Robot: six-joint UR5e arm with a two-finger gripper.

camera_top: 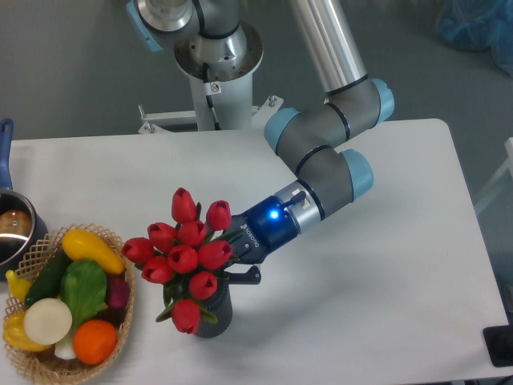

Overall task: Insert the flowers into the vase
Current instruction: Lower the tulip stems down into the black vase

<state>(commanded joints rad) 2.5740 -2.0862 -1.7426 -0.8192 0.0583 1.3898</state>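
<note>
Flowers (186, 255) are sitting over the vase (212, 314), stems running down into its mouth while the red buds are spreading wider than it (one bud is drooping against its left side). The gripper (228, 255), just above the vase, is clamping the bunch from the right. A basket (124, 333) is lying left of the vase, a pot (14, 233) farther left.

The vase (215, 314) is standing near the front of the table (385, 281), with the flowers (186, 255) sitting over its mouth. The gripper (232, 261) is reaching in from the right, behind the blooms. A basket (120, 337) is lying left of the vase, and a pot (14, 233) is sitting behind it at the table's left edge.
</note>
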